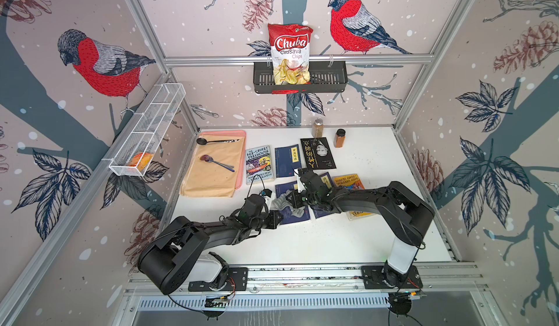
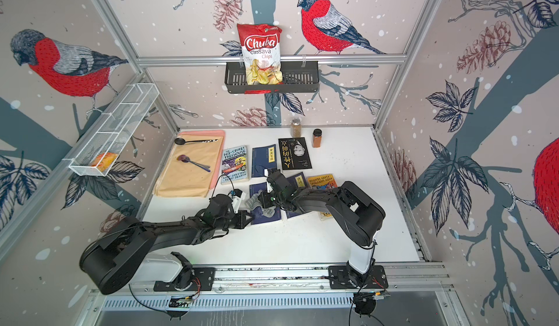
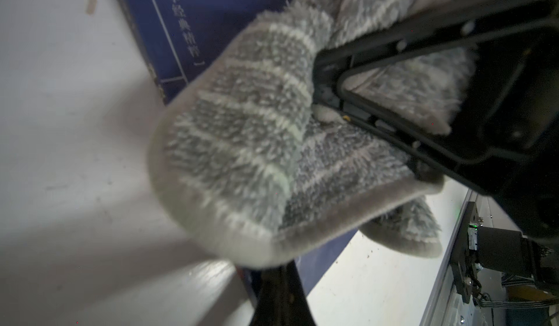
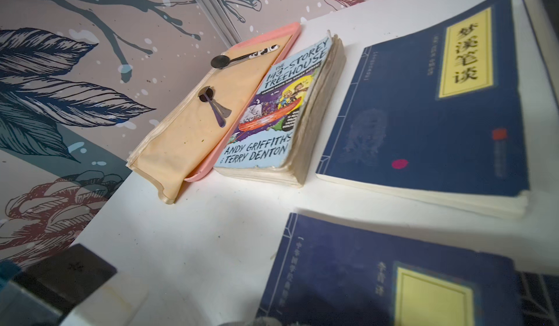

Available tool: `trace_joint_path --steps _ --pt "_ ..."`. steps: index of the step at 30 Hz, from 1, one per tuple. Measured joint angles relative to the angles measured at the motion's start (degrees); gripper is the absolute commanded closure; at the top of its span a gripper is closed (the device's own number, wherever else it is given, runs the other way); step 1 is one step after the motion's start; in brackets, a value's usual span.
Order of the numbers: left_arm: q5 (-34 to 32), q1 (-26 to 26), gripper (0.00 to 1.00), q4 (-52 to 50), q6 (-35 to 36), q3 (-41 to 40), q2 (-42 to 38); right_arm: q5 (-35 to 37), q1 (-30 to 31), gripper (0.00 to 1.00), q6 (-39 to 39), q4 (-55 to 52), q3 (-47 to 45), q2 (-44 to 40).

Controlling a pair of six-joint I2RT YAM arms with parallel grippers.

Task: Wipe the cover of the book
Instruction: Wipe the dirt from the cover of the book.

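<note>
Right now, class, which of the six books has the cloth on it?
The dark blue book at the near row's left end: only it lies under the grey striped cloth.

The white counter [image 1: 332,242] bears a pink tray [image 1: 242,158] at left. Beside it lie a Treehouse book [image 1: 259,164], a blue book [image 1: 288,161] and a black book [image 1: 317,153]. Nearer the front lie two further blue books [image 1: 295,219] [image 1: 329,178] and an orange book [image 1: 348,181]. Two jars [image 1: 317,127] [image 1: 339,138] stand at the back.

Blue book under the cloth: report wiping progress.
Done: the right claw is shut on the grey cloth. In hand: the cloth lies on the dark blue book, the shut left claw at that book's edge. Left: how much cover is wiped cannot be told.
</note>
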Motion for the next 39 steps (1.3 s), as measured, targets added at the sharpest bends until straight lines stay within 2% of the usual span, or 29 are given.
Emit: trace_joint_path --steps 9,16,25,34,39 --pt "-0.66 0.02 1.0 0.35 0.0 -0.33 -0.31 -8.57 0.07 0.97 3.78 15.45 7.87 15.3" --pt "-0.66 0.02 1.0 0.85 0.0 -0.52 -0.24 -11.02 -3.1 0.97 5.11 15.56 14.78 20.04" --pt "-0.44 0.02 1.0 1.29 0.0 -0.04 0.76 -7.34 -5.88 0.96 3.52 12.15 10.82 15.61" --pt "-0.48 0.0 1.0 0.07 0.42 1.01 0.7 -4.44 -7.08 0.96 2.14 17.64 -2.62 8.0" --pt "-0.37 0.0 1.0 -3.52 1.38 3.17 1.07 -2.12 -5.9 0.96 1.66 14.71 -5.14 4.07"
